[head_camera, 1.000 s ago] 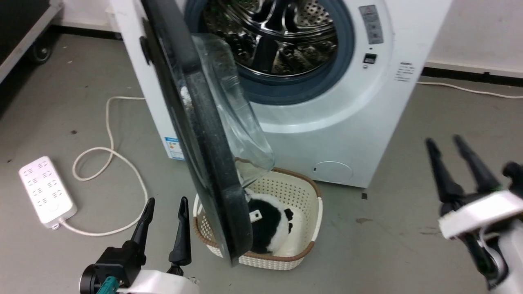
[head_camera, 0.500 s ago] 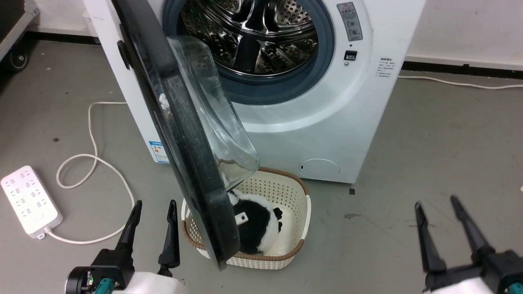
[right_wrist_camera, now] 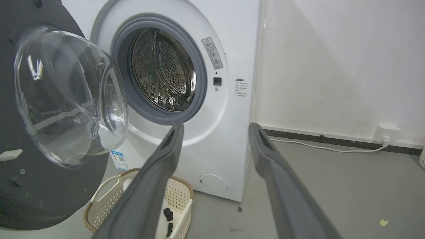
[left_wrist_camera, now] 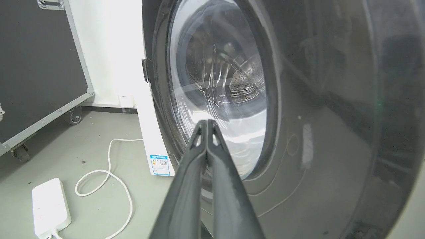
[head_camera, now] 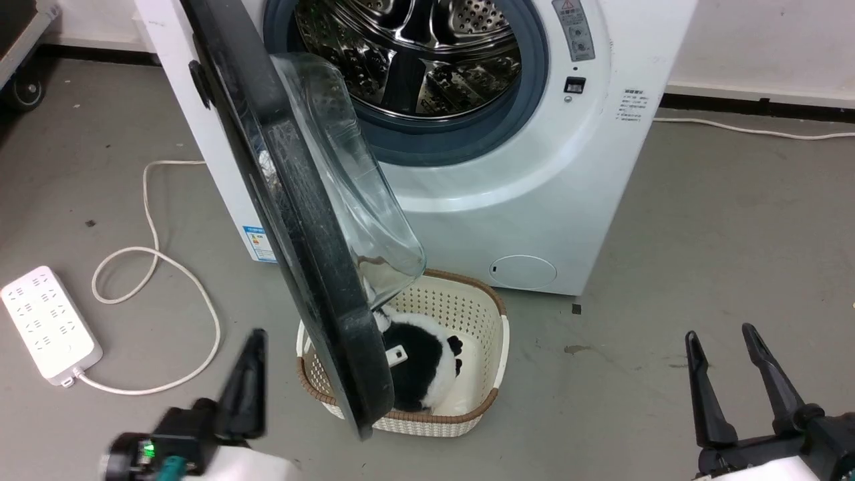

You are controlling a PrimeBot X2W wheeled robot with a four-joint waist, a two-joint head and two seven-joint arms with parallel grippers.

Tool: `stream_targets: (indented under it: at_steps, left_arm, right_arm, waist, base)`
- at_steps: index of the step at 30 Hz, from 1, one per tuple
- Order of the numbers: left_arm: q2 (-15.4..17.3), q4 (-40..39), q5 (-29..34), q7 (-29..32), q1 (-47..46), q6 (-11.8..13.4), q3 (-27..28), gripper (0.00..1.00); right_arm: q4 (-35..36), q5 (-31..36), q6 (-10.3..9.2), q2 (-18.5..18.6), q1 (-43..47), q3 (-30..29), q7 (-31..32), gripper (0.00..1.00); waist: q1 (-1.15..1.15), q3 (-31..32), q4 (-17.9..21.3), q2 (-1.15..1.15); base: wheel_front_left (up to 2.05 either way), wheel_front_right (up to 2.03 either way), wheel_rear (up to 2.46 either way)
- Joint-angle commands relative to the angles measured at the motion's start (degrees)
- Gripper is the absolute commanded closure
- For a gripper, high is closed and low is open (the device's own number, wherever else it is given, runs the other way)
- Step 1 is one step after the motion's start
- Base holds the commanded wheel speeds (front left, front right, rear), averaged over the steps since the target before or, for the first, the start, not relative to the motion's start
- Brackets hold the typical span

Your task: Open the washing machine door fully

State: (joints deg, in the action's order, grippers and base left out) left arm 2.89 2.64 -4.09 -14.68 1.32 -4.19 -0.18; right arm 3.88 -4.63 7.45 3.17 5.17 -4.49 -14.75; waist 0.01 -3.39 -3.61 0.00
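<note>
Left gripper [left_wrist_camera: 206, 124] pinched together, right gripper [head_camera: 720, 334] spread; washing machine door [head_camera: 304, 234] stands edge-on, inner face toward drum [head_camera: 414, 47]

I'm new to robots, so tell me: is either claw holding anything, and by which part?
Nothing is held. The left gripper is shut empty, facing the washing machine door; the right gripper hangs open.

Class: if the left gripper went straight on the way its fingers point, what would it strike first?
Probably the outer face of the large round glossy black washing machine door, at its clear glass window, straight ahead of the left gripper, tips closed; the gap is hard to judge.
</note>
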Motion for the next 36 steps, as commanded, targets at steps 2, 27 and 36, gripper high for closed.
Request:
stream_targets:
  at_steps: [2, 27, 36]
  left_arm:
    - [0.2, -2.8, -1.1, -0.3, 0.6, 0.8, 2.5, 1.0]
    - [0.2, -19.9, 2.0, 5.2, -1.6, 1.9, -11.6, 1.0]
    - [0.1, -11.2, 0.5, 5.8, -1.7, 0.8, -20.1, 1.0]
  right_arm:
    - [0.5, -0.1, 0.03, -0.3, -0.8, 0.1, -0.2, 0.0]
    - [-0.2, -1.5, 0.03, -0.3, 0.1, 1.1, -0.2, 0.0]
    - [-0.6, -2.3, 0.03, -0.3, -0.8, 0.6, -0.2, 0.0]
  waist:
    - [-0.01, 0.5, -0.1, 0.0]
    - [-0.01, 1.6, 0.4, 0.0]
    - [-0.01, -0.3, 1.1, 0.0]
  base:
    - [0.0, 0.0, 0.0]
    - [0.0, 0.0, 0.0]
    - [0.0, 0.0, 0.0]
